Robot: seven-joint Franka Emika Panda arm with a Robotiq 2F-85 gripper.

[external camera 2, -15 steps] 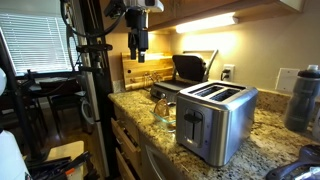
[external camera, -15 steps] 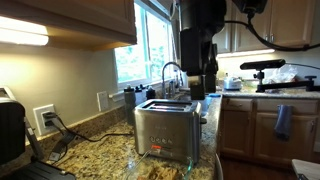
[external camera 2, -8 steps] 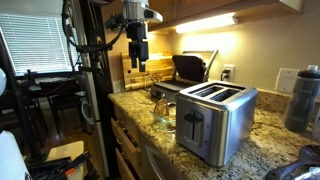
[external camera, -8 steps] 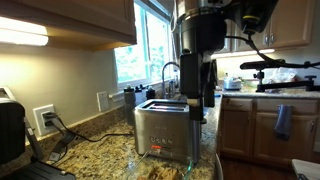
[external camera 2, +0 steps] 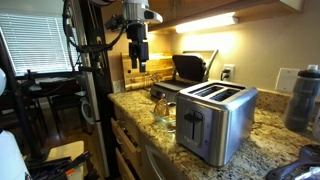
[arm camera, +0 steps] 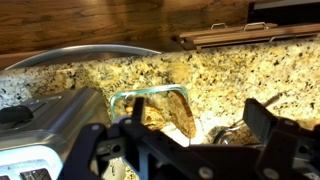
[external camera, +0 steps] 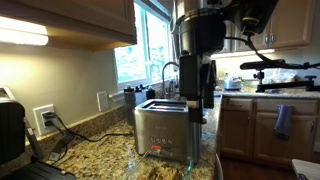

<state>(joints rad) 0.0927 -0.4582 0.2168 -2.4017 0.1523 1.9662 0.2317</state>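
So, your jaws hang wide open and empty above the bread in the dish beside the toaster. Looks light and crumbly, so pinch its flat sides gently.

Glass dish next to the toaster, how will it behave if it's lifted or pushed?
The glass dish is probably rigid and heavy, since its rim looks thick. Low and wide, it would likely slide on the granite counter rather than tip. Smooth glass may slip.

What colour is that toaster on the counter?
The toaster is brushed silver metal with dark slots on top, clearest in an exterior view.
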